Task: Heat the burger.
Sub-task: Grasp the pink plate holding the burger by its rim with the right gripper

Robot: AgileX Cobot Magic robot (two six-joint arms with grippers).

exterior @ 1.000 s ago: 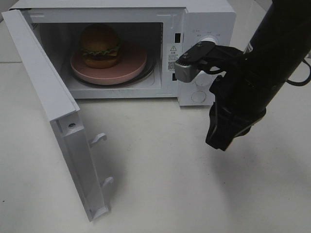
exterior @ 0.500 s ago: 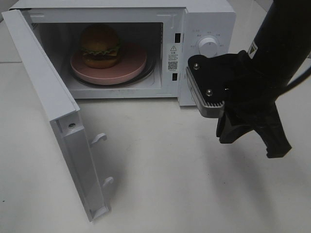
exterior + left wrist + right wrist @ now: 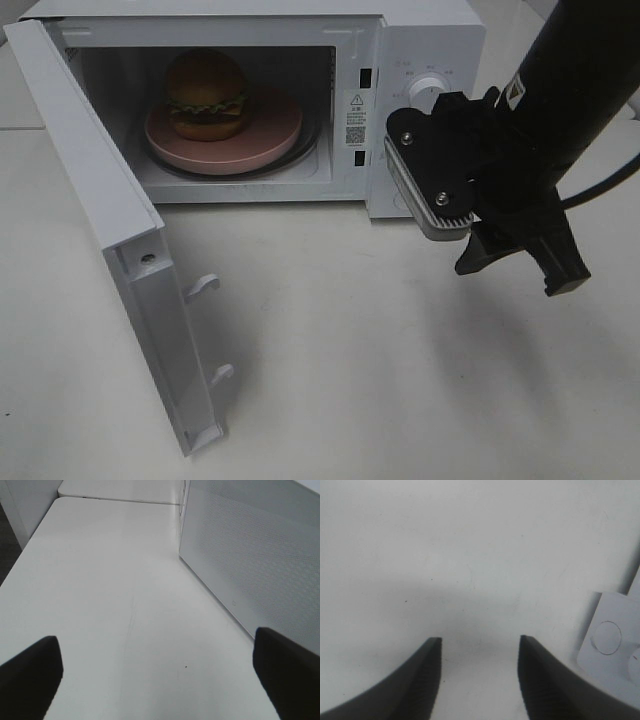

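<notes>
The burger (image 3: 206, 93) sits on a pink plate (image 3: 272, 142) inside the open white microwave (image 3: 430, 30), toward the left of the cavity. The microwave door (image 3: 100, 230) is swung wide to the left. My right gripper (image 3: 515, 272) hangs in front of the control panel, just below the knob (image 3: 430, 92), pointing down at the table. In the right wrist view my right gripper (image 3: 480, 645) is open, its dark fingers apart with only bare table between them. My left gripper (image 3: 157, 665) is wide open and empty over the table, beside the microwave's perforated side wall (image 3: 260, 555). It is out of the exterior view.
The open door juts toward the front of the white table (image 3: 330, 380), with its two latch hooks (image 3: 205, 285) facing right. A corner of the microwave's control panel (image 3: 610, 640) shows beside my right gripper's fingers. A black cable (image 3: 600, 190) trails off the right arm.
My right gripper has turned at the wrist in front of the control panel and its fingers have stayed open. The burger, plate and door have not moved.
</notes>
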